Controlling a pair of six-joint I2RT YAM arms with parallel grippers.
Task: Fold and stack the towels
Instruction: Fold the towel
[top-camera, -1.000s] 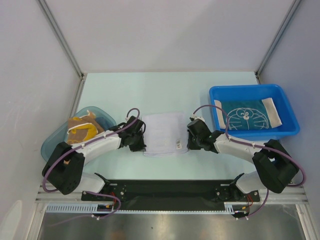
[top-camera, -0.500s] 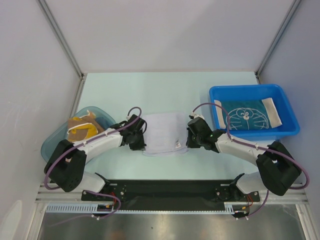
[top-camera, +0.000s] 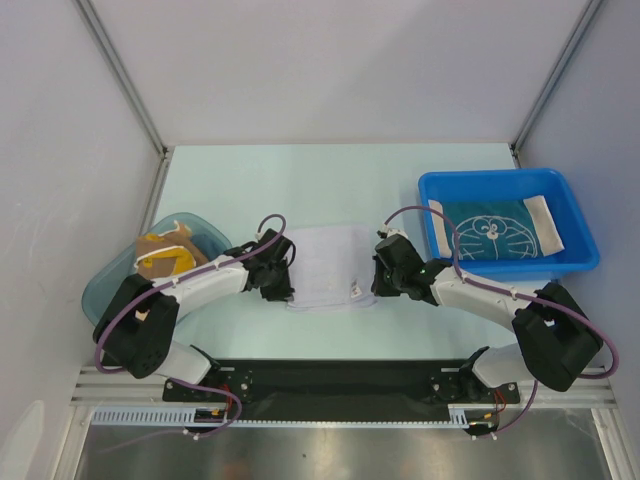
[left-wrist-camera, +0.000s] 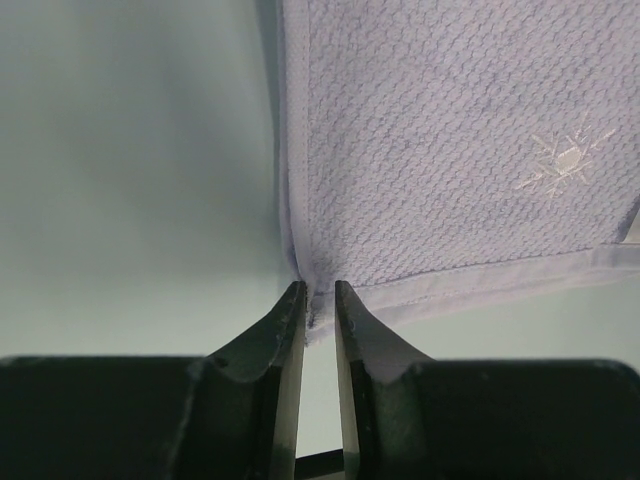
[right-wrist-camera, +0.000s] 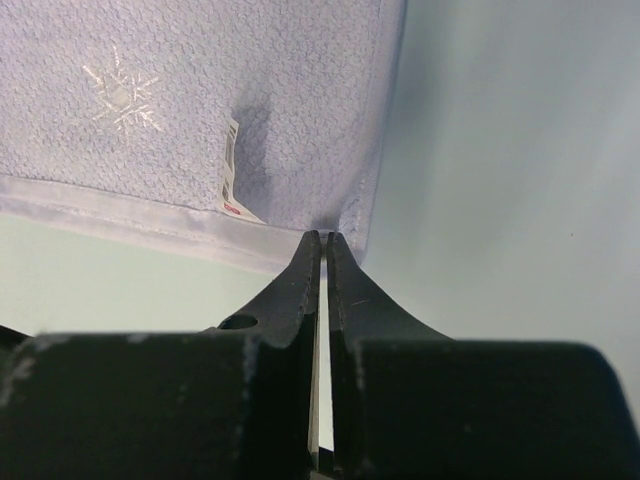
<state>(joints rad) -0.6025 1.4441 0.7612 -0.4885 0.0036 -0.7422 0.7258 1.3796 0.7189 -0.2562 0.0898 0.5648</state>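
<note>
A white towel (top-camera: 326, 265) with a star mark lies on the table between both arms. My left gripper (top-camera: 285, 283) is slightly open at its near left corner; the left wrist view shows the white towel (left-wrist-camera: 450, 150) at the parted jaws of the left gripper (left-wrist-camera: 320, 295). My right gripper (top-camera: 375, 283) is shut on its near right corner; the right wrist view shows the right gripper (right-wrist-camera: 324, 240) pinching the towel's (right-wrist-camera: 230, 110) hem beside a small label. A teal-blue towel (top-camera: 490, 230) lies in the blue bin. An orange towel (top-camera: 168, 258) sits in the teal tub.
The blue plastic bin (top-camera: 575, 262) stands at the right. The translucent teal tub (top-camera: 105, 285) stands at the left, close to my left arm. Grey walls enclose the table on three sides.
Both grippers have hardly moved, and the towel's near edge is about where it was; the towel looks about as long front to back as before.
</note>
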